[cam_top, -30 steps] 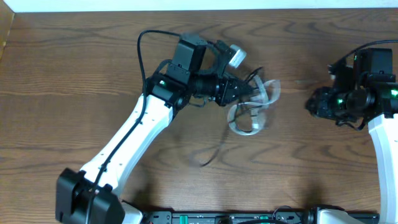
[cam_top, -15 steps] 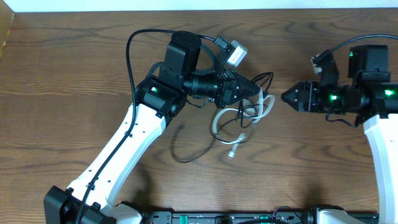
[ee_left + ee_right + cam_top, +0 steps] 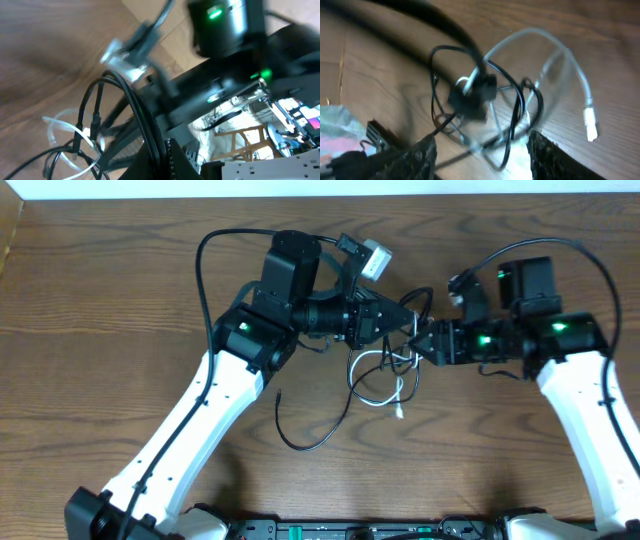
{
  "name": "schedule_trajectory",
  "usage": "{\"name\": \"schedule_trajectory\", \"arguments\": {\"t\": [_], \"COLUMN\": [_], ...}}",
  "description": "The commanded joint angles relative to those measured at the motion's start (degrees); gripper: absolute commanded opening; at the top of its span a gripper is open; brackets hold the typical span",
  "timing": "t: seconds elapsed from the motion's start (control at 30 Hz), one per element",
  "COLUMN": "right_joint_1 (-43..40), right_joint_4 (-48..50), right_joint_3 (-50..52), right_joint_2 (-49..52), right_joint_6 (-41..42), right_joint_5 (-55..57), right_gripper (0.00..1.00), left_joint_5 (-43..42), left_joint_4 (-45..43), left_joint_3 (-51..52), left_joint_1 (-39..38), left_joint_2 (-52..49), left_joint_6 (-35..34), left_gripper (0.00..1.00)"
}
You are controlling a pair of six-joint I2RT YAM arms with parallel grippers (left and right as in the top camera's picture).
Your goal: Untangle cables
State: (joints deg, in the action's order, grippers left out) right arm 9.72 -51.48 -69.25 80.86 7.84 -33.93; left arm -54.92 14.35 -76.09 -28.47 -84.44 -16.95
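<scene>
A tangled bundle of a black cable [image 3: 312,444] and a white cable [image 3: 399,411] hangs from my left gripper [image 3: 405,321] above the table's middle. In the left wrist view the left gripper [image 3: 163,161] is shut on the black cable [image 3: 131,102], and the white cable [image 3: 56,131] loops below it. My right gripper [image 3: 426,343] is open, right beside the bundle. In the right wrist view its jaws [image 3: 482,160] stand apart just in front of the knot [image 3: 474,95]. The white cable's plug [image 3: 590,123] hangs below the bundle.
The wooden table [image 3: 120,300] lies under both arms. A loose end of the black cable hangs in the air to the lower left of the bundle. The left arm's own thick black wire [image 3: 205,270] arcs over its wrist.
My right gripper has moved left, up to the bundle. The left gripper holds the bundle a little higher. The black cable's loose end has swung out to the left in the air.
</scene>
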Motion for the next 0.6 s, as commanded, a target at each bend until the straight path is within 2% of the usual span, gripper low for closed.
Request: {"name": "schedule_trajectory", "arguments": {"t": [0.0,0.1,0.17,0.23,0.27,0.43,0.57], "right_joint_1": [2.2,3.3,3.8,3.8,3.8,3.7,2.4], "right_joint_4": [3.6,6.8,8.5,9.4,9.5,7.3,2.3], "right_joint_3": [3.1,5.4,6.9,8.2,8.6,9.5,9.5], "right_joint_2": [1.5,2.8,3.7,4.6,5.0,6.0,6.0], "right_joint_6": [2.9,5.1,6.9,8.6,9.3,9.5,12.6], "right_joint_5": [0.4,4.7,8.6,11.7,12.6,20.6,35.7], "right_gripper": [0.52,0.48,0.32,0.08,0.01,0.01,0.01], "left_joint_5": [0.6,0.6,1.0,3.0,4.9,19.6,33.7], "left_joint_4": [-0.3,-0.3,-0.3,0.7,1.9,13.1,21.8], "left_joint_3": [-0.7,-0.7,-0.7,-0.7,-0.7,-0.6,-0.6], "left_joint_1": [0.0,0.0,0.0,0.0,0.0,0.1,0.2], "left_joint_2": [3.2,4.5,5.4,6.2,6.5,6.8,6.6], "left_joint_6": [-1.0,-1.0,-1.0,-0.9,-0.7,3.1,4.3], "left_gripper": [0.07,0.08,0.07,0.07,0.08,0.07,0.07]}}
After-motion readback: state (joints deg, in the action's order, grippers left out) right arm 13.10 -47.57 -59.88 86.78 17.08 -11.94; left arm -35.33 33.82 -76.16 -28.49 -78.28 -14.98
